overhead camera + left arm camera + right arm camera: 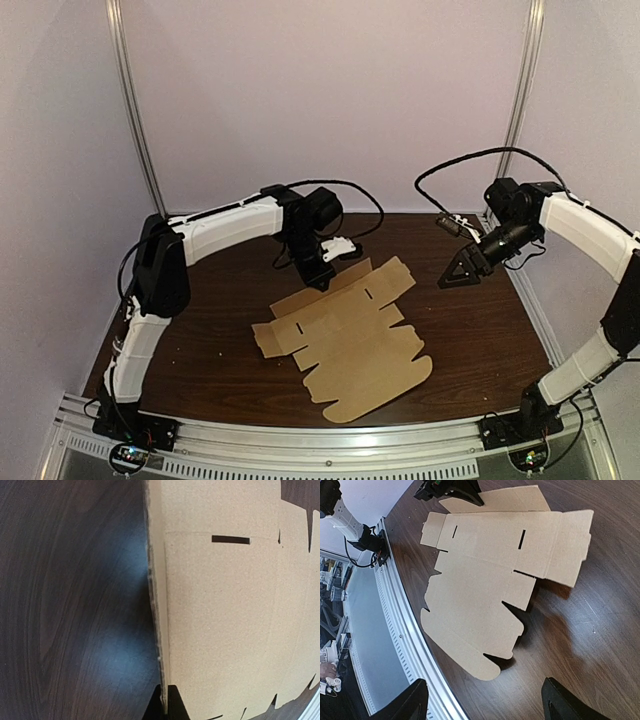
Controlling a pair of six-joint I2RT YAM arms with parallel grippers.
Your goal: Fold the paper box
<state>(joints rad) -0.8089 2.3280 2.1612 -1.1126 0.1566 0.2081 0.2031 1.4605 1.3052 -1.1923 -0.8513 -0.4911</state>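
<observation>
The paper box (345, 340) lay mid-table as a flat, tan corrugated blank with notched flaps and thin slots, on the dark wood-grain table (200, 340). The left gripper (322, 275) pinched its far flap edge (tilted upward), while the right gripper (455, 275) hung splayed wide, well apart to the box's right.

One paper box (345, 340) lay flat on one desk (200, 340). There were two arms, the left arm (230, 225) and the right arm (590, 225). Each carried one tool, making two: the left tool (320, 275) and the right tool (462, 268). The right wrist view showed two narrow slots (455, 531) in the box.
</observation>
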